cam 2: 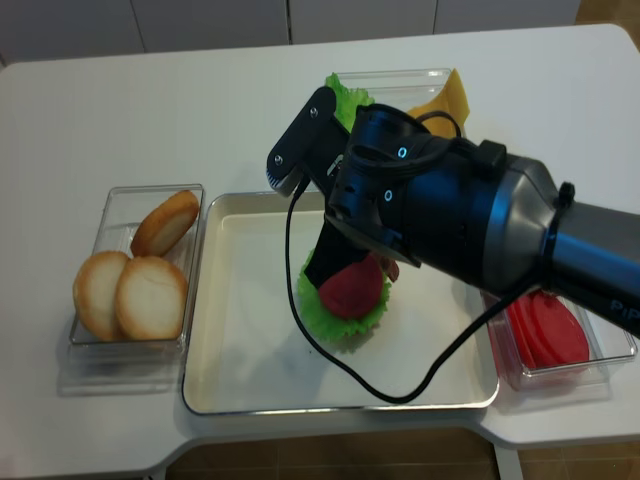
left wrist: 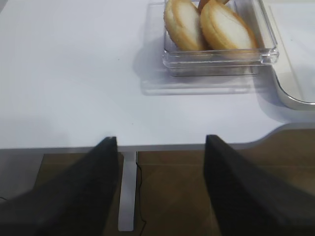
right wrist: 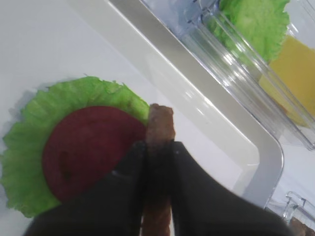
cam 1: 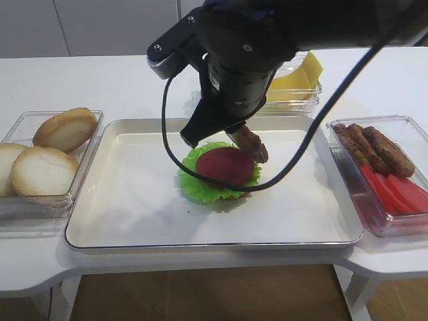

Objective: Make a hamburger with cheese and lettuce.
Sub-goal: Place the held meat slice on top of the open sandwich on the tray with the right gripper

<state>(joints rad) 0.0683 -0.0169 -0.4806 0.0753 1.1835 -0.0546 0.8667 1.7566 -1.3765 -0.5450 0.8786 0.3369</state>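
One patty (right wrist: 160, 129) pinched by the right gripper (right wrist: 158, 147) above the hamburger (cam 1: 221, 170).
Hamburger lay mid-tray (cam 1: 134, 221); cheese (cam 1: 302, 72) sat at upper right; left gripper (left wrist: 160, 162) stood spread, holding nothing.

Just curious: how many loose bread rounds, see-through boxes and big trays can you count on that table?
Round tan bun halves: 3
Clear plastic boxes: 3
White rectangular tray: 1
Total: 7
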